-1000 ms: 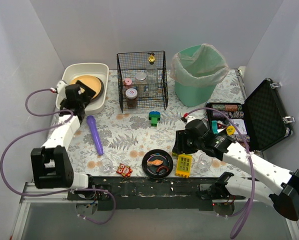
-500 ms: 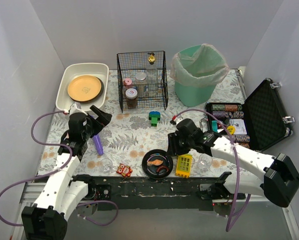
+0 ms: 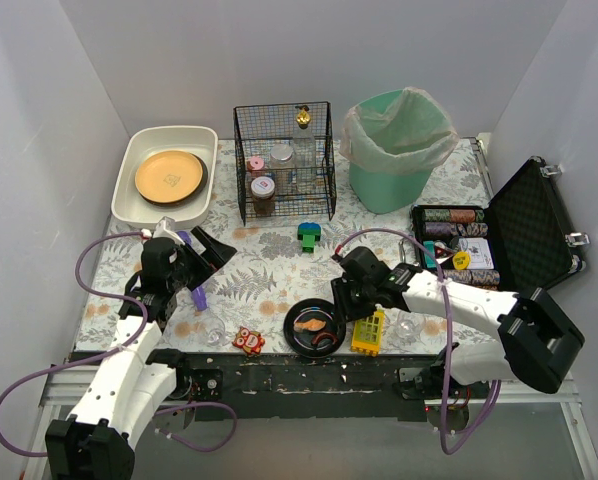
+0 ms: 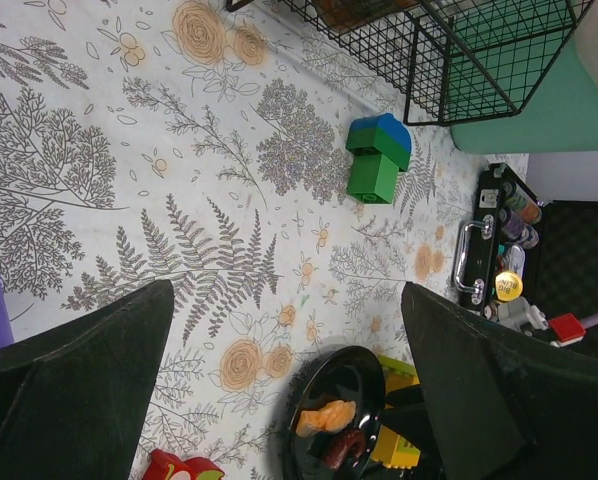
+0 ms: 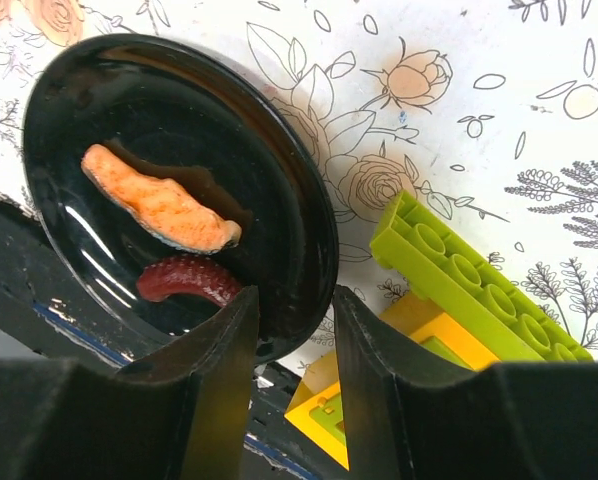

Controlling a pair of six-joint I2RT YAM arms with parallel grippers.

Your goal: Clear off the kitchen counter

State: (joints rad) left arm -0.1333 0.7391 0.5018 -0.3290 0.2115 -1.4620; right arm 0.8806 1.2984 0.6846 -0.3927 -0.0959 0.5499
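The kitchen counter has a leaf-and-flower cloth and a scuffed black front edge. A black plate with an orange food piece and a red one sits at its front edge. My right gripper is low at the plate's right rim. Its jaws straddle the rim, a narrow gap apart, and the plate rests on the cloth. A yellow and green brick lies just to the right. My left gripper is wide open and empty, above the cloth beside a purple stick.
A white tub holding a yellow dish, a wire basket of jars and a green bin stand along the back. An open black case is at the right. A green-blue brick, red toy and two clear cups lie loose.
My left arm has pulled back from the white tub and now hovers near the purple stick. My right gripper has moved left and down to the black plate's rim.
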